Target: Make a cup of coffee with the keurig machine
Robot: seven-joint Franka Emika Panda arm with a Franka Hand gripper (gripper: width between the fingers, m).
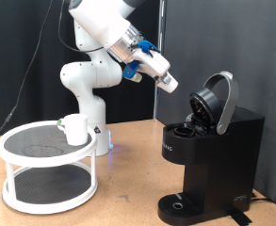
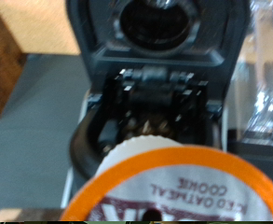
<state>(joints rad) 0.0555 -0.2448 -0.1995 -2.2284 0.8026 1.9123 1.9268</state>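
Observation:
The black keurig machine (image 1: pixel 218 141) stands at the exterior view's right with its domed lid (image 1: pixel 218 94) hinged up and the pod chamber (image 1: pixel 186 127) open. My gripper (image 1: pixel 170 84) hangs in the air above the machine, towards the exterior view's left of the open lid. In the wrist view a coffee pod (image 2: pixel 173 187) with an orange rim and a printed white top fills the near edge, held at the fingers. The open chamber (image 2: pixel 159 93) lies just beyond it. The white cup (image 1: pixel 76 129) stands on a round rack at the exterior view's left, far from the gripper.
The white two-tier round rack (image 1: pixel 43 165) with dark mesh shelves sits on the wooden table at the exterior view's left. The robot base (image 1: pixel 86 85) stands behind it. The machine's round drip base (image 1: pixel 180 202) has nothing on it. A black curtain is behind.

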